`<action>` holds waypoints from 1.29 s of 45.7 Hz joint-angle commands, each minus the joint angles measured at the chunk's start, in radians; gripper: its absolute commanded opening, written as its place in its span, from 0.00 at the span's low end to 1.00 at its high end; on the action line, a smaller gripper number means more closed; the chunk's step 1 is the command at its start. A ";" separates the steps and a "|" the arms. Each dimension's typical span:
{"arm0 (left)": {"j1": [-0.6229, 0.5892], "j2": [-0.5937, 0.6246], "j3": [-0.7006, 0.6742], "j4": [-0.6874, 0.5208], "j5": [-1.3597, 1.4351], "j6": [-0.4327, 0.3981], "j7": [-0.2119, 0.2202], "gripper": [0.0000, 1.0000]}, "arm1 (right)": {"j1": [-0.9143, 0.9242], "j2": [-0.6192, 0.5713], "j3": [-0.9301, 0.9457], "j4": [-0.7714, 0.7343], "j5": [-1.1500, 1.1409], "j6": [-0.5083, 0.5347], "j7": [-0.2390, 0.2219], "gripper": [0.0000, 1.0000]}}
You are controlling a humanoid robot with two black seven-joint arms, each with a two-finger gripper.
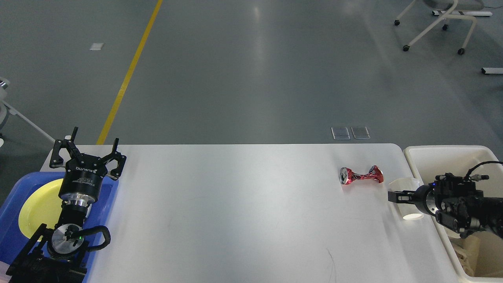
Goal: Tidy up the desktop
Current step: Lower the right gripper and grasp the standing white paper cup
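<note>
The white desktop (243,204) fills the middle of the head view. A crushed red can (360,175) lies on it at the far right. A white paper cup (407,186) is close to the desktop's right edge. My right gripper (393,196) comes in from the right, with one black finger across the front of the cup, and looks shut on it. My left gripper (91,146) is open and empty, pointing away from me above the far corner of the blue tray (8,212).
The blue tray holds a yellow plate (39,208) at the desktop's left end. A cream-white bin (440,157) stands off the right end with pale crumpled stuff inside. A wheeled chair (436,23) stands on the floor far behind.
</note>
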 commanded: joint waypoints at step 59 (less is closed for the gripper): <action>0.000 0.000 0.000 0.000 0.000 0.000 0.001 0.96 | 0.315 -0.233 0.010 0.327 0.172 0.248 -0.002 0.00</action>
